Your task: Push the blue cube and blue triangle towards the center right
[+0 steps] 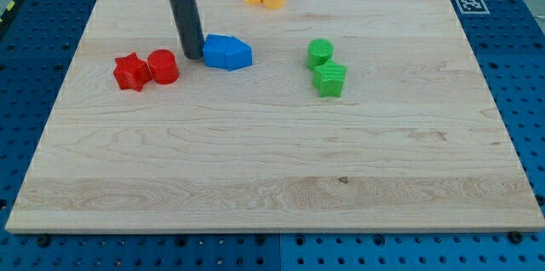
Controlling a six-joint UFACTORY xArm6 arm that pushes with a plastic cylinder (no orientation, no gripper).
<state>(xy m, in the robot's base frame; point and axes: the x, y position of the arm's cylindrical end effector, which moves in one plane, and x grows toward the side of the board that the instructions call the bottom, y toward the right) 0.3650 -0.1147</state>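
Camera view: my tip, bare rod, no jaws, touching left of blue cube, blue triangle. Risk: off-centre push separates pair, hits green blocks.

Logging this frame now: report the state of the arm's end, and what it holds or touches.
No gripper: my tip holds nothing, and sits at the view's left edge of the blue blocks, between them and the red blocks; contact cannot be told.

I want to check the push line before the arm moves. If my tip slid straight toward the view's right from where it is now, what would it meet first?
My tip sits just left of the blue blocks, about touching them, so it would meet them first. Farther right along that line stand the green blocks.
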